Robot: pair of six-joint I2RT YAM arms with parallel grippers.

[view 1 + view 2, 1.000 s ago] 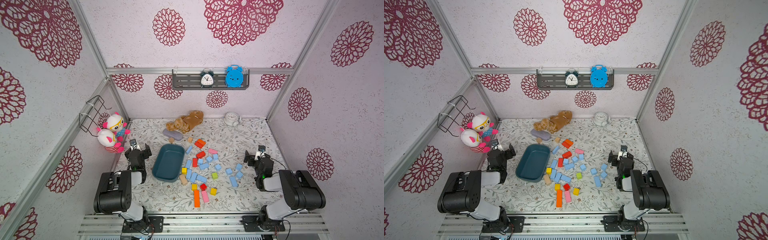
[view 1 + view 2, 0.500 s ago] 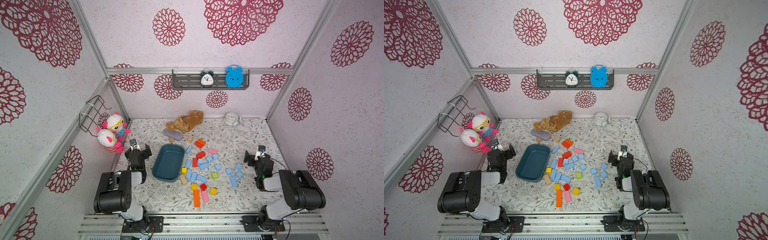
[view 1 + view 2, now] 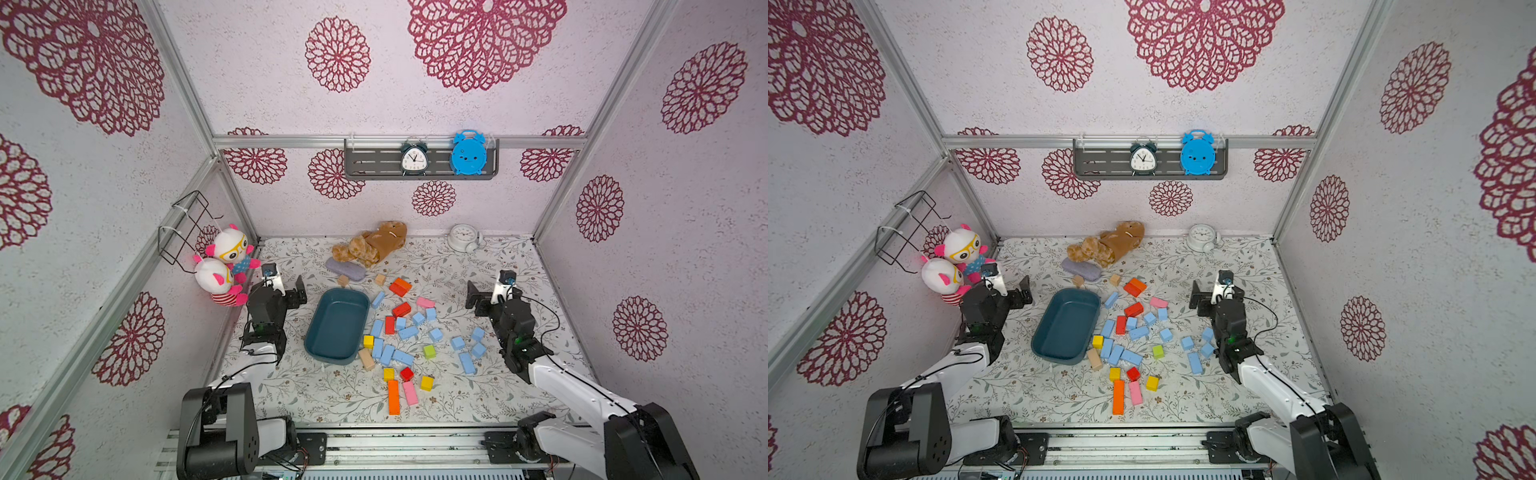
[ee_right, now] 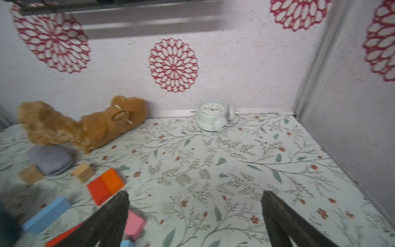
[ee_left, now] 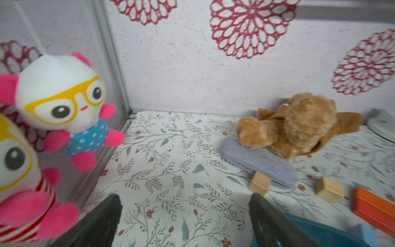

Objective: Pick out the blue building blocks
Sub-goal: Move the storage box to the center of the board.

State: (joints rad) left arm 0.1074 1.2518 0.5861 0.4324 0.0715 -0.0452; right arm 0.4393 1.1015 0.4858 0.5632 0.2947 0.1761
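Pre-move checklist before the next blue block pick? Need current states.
1. left gripper open and empty: ok.
2. right gripper open and empty: ok.
3. teal tray upright, nothing in it: ok.
4. blue building blocks free of other colours: not ok. In the middle cluster they sit packed against a red block and a yellow block.
5. Some easy targets: ok. Four on the right gripper's side lie apart.
6. None hidden under the arms: cannot tell.

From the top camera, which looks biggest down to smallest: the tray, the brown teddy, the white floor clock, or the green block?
In a top view:
1. tray
2. brown teddy
3. white clock
4. green block
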